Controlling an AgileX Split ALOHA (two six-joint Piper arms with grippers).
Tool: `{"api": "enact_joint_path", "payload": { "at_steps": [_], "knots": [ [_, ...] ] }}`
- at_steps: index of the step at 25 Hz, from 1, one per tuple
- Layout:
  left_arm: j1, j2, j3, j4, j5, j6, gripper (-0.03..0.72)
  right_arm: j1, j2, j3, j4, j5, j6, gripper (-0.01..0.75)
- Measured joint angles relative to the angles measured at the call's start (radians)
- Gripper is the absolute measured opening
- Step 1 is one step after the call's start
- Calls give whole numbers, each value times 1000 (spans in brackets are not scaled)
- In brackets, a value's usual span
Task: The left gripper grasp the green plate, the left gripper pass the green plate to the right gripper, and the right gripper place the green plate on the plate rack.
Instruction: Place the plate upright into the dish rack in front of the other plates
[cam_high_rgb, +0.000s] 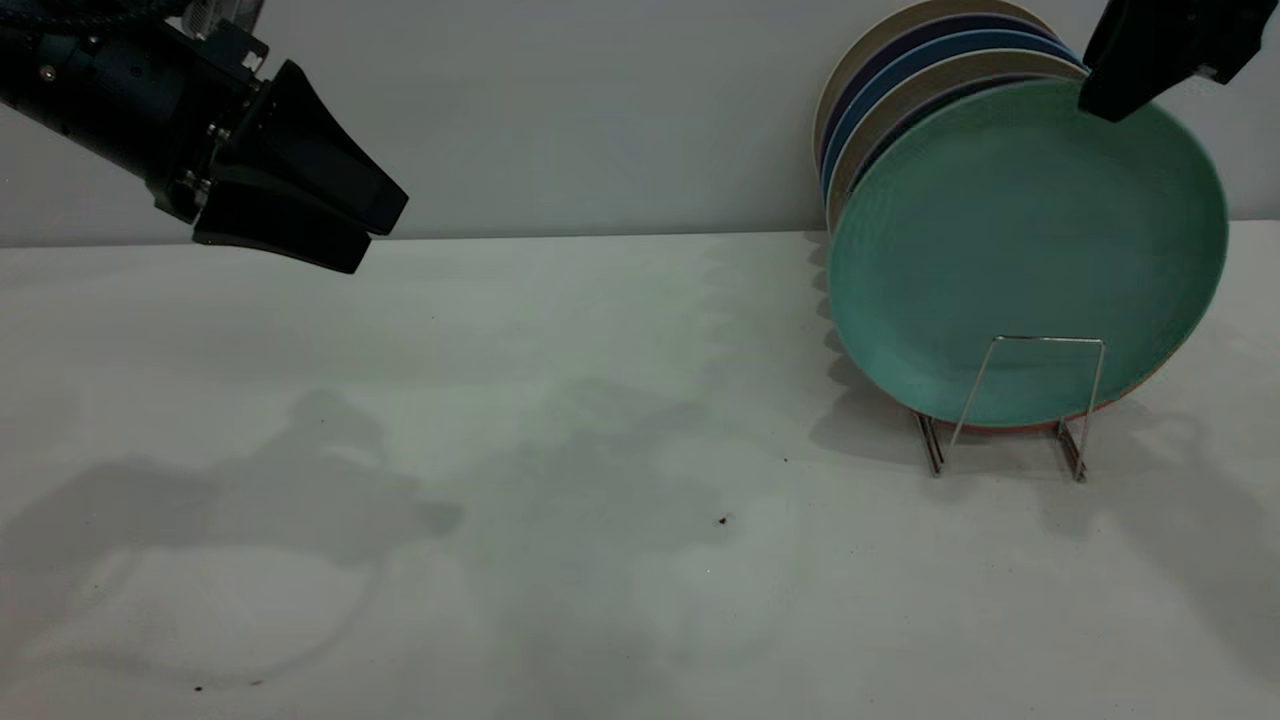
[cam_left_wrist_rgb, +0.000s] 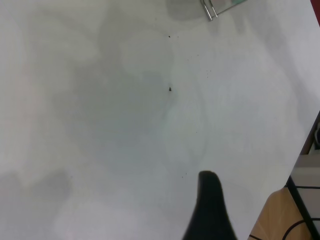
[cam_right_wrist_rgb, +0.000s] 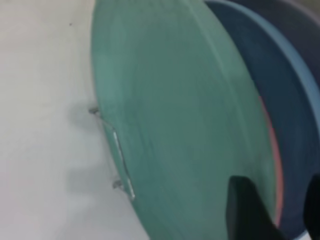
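The green plate (cam_high_rgb: 1020, 240) stands upright at the front of the plate rack (cam_high_rgb: 1078, 455), behind the front wire loop. My right gripper (cam_high_rgb: 1108, 100) is at the plate's top rim, open. In the right wrist view its jaws (cam_right_wrist_rgb: 272, 189) straddle the rims of the green plate (cam_right_wrist_rgb: 180, 115) and the pink plate (cam_right_wrist_rgb: 275, 165) right behind it. The rack's wire (cam_right_wrist_rgb: 121, 160) shows at the plate's foot. My left gripper (cam_high_rgb: 385, 232) hangs open and empty high at the far left. One of its fingers (cam_left_wrist_rgb: 210, 205) shows over bare table.
Several more plates, blue (cam_high_rgb: 930, 55), cream and dark, stand in the rack behind the green one, close to the back wall. One rack rail end (cam_left_wrist_rgb: 210, 10) shows in the left wrist view. The table's edge (cam_left_wrist_rgb: 295, 165) runs near the left gripper.
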Motion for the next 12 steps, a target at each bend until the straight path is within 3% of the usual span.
{"api": "enact_joint_path", "payload": {
  "at_steps": [8,12],
  "knots": [
    [0,-2,0,0,23,-13,590,0,-21,0,29,72,24,340],
    [8,-58,0,4,90,-66,590,0,-132,0,77,205,120,343]
  ]
}}
